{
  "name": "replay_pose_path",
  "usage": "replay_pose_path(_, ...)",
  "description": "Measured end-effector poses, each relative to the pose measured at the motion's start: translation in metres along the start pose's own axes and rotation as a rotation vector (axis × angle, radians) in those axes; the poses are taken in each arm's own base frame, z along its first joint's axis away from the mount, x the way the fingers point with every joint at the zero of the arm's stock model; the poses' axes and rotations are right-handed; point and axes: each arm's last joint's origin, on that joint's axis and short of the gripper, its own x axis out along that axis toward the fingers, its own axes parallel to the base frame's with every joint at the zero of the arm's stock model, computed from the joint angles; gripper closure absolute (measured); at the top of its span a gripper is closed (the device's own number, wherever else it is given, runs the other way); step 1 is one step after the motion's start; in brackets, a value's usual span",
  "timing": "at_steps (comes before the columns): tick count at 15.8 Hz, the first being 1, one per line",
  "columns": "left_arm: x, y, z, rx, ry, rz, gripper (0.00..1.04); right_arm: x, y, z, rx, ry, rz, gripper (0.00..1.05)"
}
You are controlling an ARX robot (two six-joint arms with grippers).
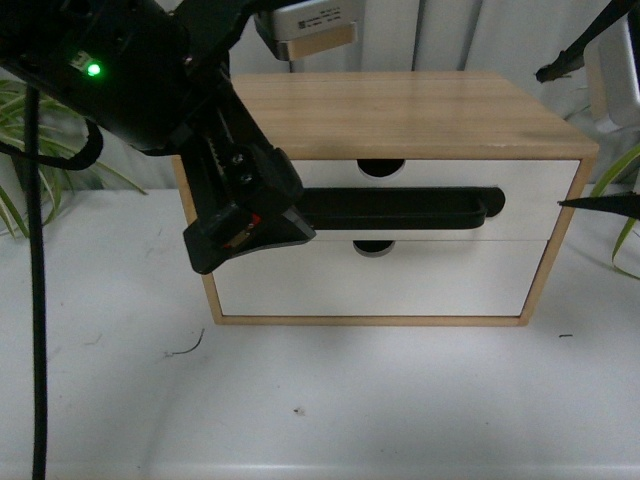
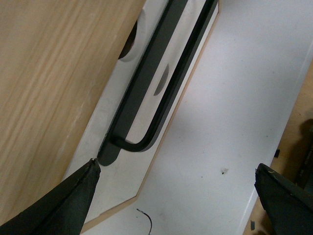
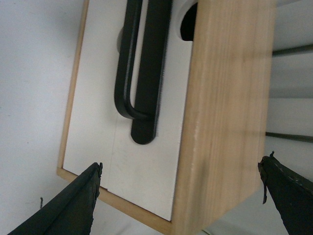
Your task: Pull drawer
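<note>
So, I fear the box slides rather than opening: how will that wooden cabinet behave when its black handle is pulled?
The cabinet looks small and probably light, apparently unfastened on a smooth white table, so it may slide forward. It is wider than tall, so tipping seems unlikely. The bar handle looks rigid and shouldn't flex.

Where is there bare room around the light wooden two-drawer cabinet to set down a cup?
The white tabletop in front of the wooden cabinet is bare but for specks, and the cabinet's visible top is free. Crowded: the left end of the long black bar handle, where the left gripper hangs.
</note>
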Motion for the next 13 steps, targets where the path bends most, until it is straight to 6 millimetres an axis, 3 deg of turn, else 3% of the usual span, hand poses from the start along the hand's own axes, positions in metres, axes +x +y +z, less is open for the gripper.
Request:
replay_pose_path(2, 0.013, 0.000, 0.005, 0.022, 0.005, -0.019, 0.07, 0.007, 0.007, -0.003, 0.018, -0.009, 0.058, 0.06)
replay_pose_path(12, 0.041, -0.003, 0.006, 0.034, -0.009, -0.055, 0.07, 0.040, 0.021, 0.002, 0.054, -0.046, 0.184, 0.06)
replay_pose_path(13, 0.054, -0.005, 0.003, 0.016, -0.001, -0.070, 0.07, 0.050, 0.024, 0.006, 0.051, -0.057, 0.208, 0.06)
